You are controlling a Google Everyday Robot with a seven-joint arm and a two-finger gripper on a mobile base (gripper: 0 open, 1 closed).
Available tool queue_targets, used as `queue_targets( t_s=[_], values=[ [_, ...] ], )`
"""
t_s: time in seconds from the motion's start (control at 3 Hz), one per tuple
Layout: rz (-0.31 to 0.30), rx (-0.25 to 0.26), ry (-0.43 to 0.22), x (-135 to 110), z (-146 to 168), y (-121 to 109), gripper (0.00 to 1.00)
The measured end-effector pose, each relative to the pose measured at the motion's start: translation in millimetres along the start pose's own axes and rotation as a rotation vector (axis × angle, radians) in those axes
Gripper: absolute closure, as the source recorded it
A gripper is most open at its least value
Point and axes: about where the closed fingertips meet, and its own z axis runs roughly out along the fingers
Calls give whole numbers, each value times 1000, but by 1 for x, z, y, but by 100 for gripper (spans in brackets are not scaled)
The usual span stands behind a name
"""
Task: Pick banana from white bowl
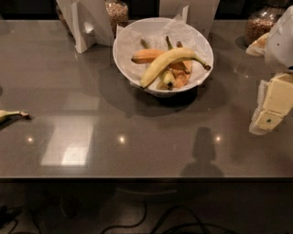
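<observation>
At the far left, a stray banana [10, 114] lies at the edge of the surface [137, 151], well apart from your target; leave it alone. Toward the back, a white angular object [89, 25] stands beside a glass jar of grain [117, 11], just left of the white bowl [118, 50].

The bowl sits at the back centre and is lined with crumpled paper [137, 32]. Your banana [169, 61] is the long pale yellow-green one on top of the pile. It runs diagonally from its lower-left tip up to the thin dark stem at the right, crossing a shorter orange banana [147, 55] and a small stubby banana [167, 77].

Expect it to be light, fairly firm, easy to bruise, and smooth enough to roll in a pinch. Take it across the thick middle rather than by the stem or tip; nothing lies over it there. Watch that the paper does not lift with it.

At the right edge, the end effector [271, 107] hangs over the surface, well apart from the bowl. It is set wide.
</observation>
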Motion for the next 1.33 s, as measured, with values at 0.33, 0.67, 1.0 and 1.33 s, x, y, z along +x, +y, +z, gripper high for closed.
queue_targets(
  t_s=[0.33, 0.67, 1.0, 1.33],
  values=[
    [0, 0, 0, 0, 0, 0, 0],
    [-20, 28, -22, -4, 0, -5, 0],
    [-61, 67, -78, -15, 10, -26, 0],
    [-122, 96, -147, -30, 25, -55, 0]
  ],
)
